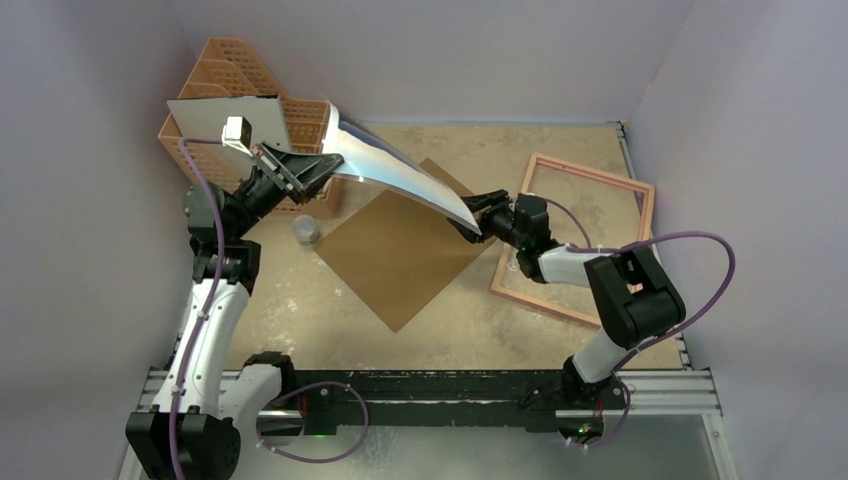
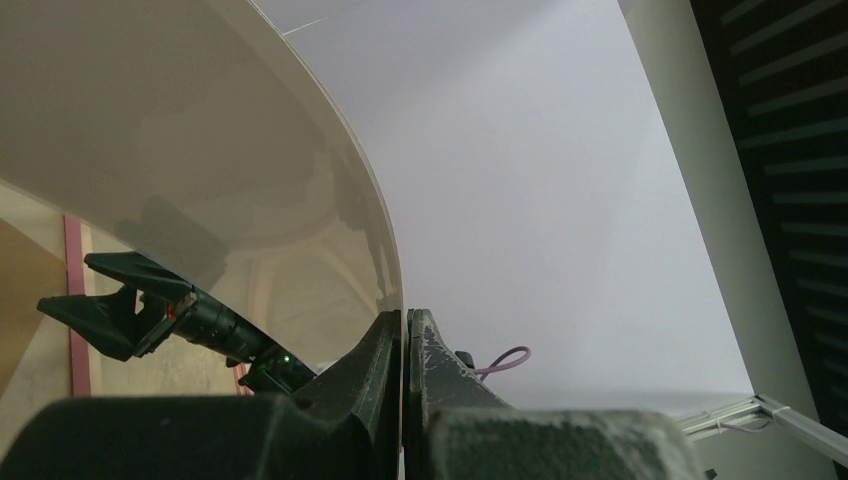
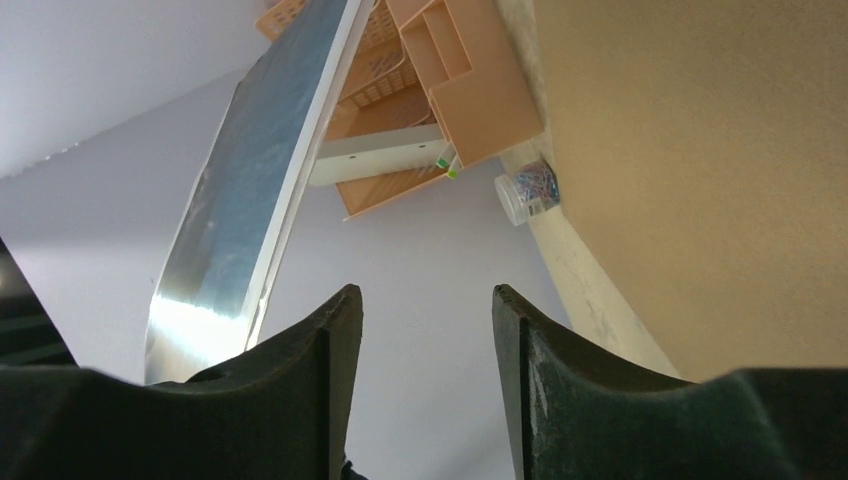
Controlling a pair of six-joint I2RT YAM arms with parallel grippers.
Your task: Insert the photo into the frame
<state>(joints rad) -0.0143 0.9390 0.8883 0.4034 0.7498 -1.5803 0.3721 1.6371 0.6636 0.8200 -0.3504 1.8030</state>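
Top view: L arm's left gripper [image 1: 322,168] is clamped on the upper end of the photo [image 1: 400,175]. The photo hangs in the air, bowed, with its long axis running down-right toward the right gripper [image 1: 478,215], which sits right at the low end. We can't tell from here if it touches. The frame [image 1: 600,172] lies flat on the table, R side, well apart from the photo and nearer the R arm. The brown board [image 1: 400,270] lies under the photo's span, and the orange rack [image 1: 215,75] stands at the back L.

L wrist view: left gripper [image 2: 405,325] has its jaws together on the photo's edge, and the white back of the photo [image 2: 200,130] curves up and away. The right gripper [image 2: 70,283] shows beyond it, jaws apart.

R wrist view: right gripper [image 3: 420,320] has its fingers [image 3: 335,340] apart w/ nothing btwn them, just wall. The photo [image 3: 250,190], blue side showing, lies just outside the L-hand finger, not in the gap. Our read: the R arm needs a small sideways shift toward that edge before closing. The board [image 3: 720,180] and a jar [image 3: 530,190] are off to the other side.
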